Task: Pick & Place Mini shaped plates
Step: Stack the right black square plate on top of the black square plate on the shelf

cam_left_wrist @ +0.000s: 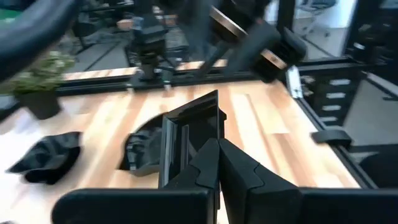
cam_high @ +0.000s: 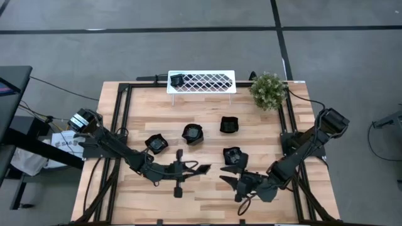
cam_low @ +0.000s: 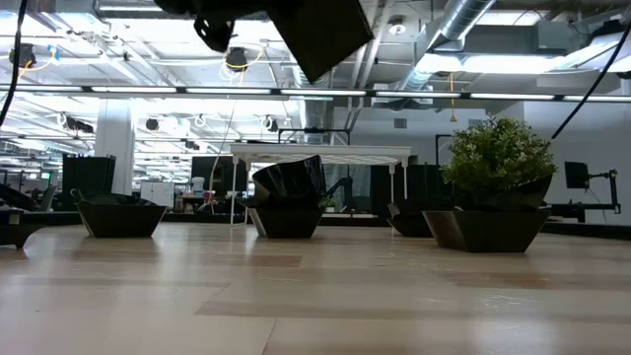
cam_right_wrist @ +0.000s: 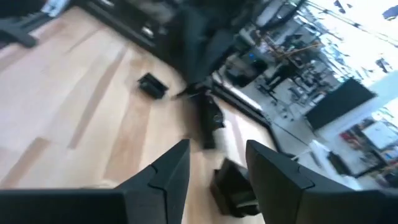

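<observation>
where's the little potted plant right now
In the high view the potted plant stands at the table's far right corner, just right of the white lattice rack, beyond the mini plates.

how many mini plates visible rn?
6 plates: one on the rack, four on the table, one in the left gripper. More may be hidden under the arms.

A robotics lab in an open industrial hall is showing here. Two dark arms are working over a wooden table (cam_high: 207,188) edged with a black metal frame (cam_high: 122,119). Beyond the table, exposed ceiling ducts (cam_low: 473,30), strip lights (cam_low: 296,94) and rows of workstations (cam_low: 89,177) are stretching back; grey floor (cam_high: 188,50) is surrounding it.
</observation>
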`<act>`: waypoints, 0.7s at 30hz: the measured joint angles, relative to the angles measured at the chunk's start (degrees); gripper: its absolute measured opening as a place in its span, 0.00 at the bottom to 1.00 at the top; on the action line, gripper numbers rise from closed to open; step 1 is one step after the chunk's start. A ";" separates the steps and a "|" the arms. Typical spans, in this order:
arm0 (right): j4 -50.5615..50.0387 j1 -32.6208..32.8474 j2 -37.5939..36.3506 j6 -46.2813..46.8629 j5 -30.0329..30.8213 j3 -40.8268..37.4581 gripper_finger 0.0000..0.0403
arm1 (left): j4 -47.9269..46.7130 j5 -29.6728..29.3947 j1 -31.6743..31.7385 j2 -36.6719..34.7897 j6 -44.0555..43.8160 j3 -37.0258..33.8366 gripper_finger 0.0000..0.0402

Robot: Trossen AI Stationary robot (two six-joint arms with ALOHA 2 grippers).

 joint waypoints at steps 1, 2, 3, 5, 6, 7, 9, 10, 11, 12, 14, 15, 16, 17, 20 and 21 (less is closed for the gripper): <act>0.27 0.25 -0.01 0.65 -0.49 -0.94 0.37 | -1.48 -0.81 0.05 -1.16 -0.66 0.00 0.02; 0.76 0.37 -0.01 1.42 -0.61 -2.07 0.36 | -3.04 -1.85 0.08 -2.47 -1.60 0.00 0.02; 1.16 0.45 -0.01 2.42 -0.59 -3.19 0.35 | -5.14 -3.09 0.09 -4.10 -2.40 -0.01 0.02; 1.14 0.14 -0.01 5.06 -0.63 -5.06 0.34 | -9.25 -5.67 0.09 -7.70 -3.22 0.00 0.02; 1.16 -0.12 -0.01 6.63 -0.62 -5.86 0.33 | -11.75 -7.41 0.09 -9.78 -3.13 0.00 0.02; 1.24 -0.51 -0.01 8.34 -0.61 -6.69 0.33 | -14.25 -8.99 0.17 -11.82 -2.99 0.00 0.02; 1.08 -1.24 -0.01 12.07 -0.61 -7.82 0.32 | -20.49 -11.07 1.18 -16.30 -2.17 0.00 0.02; 1.09 -1.60 -0.01 13.54 -0.61 -8.19 0.31 | -23.78 -11.36 2.18 -18.61 -1.49 0.00 0.02; 1.07 -1.91 -0.01 14.73 -0.61 -8.41 0.31 | -26.75 -11.62 3.40 -20.91 -1.11 0.00 0.02; 1.08 -2.24 -0.01 15.49 -0.63 -8.56 0.31 | -29.80 -11.71 5.18 -23.42 -0.84 0.00 0.02; 1.15 -2.83 -0.01 16.07 -0.65 -8.61 0.31 | -35.37 -11.18 9.03 -27.59 0.29 0.00 0.02; 1.20 -3.16 -0.01 16.09 -0.67 -8.61 0.30 | -37.48 -10.81 11.23 -29.41 1.17 0.00 0.02; 1.29 -3.54 -0.01 15.97 -0.67 -8.61 0.30 | -39.21 -10.13 13.38 -30.89 2.38 0.00 0.02; 1.35 -3.94 -0.01 15.81 -0.65 -8.61 0.31 | -40.37 -9.82 15.55 -32.17 4.10 0.00 0.02; 1.38 -5.26 -0.01 15.21 -0.63 -8.61 0.30 | -40.83 -7.99 22.14 -34.50 10.60 0.01 0.02; 1.36 -5.85 -0.01 15.09 -0.61 -8.61 0.30 | -40.83 -7.01 24.38 -34.85 13.02 0.02 0.02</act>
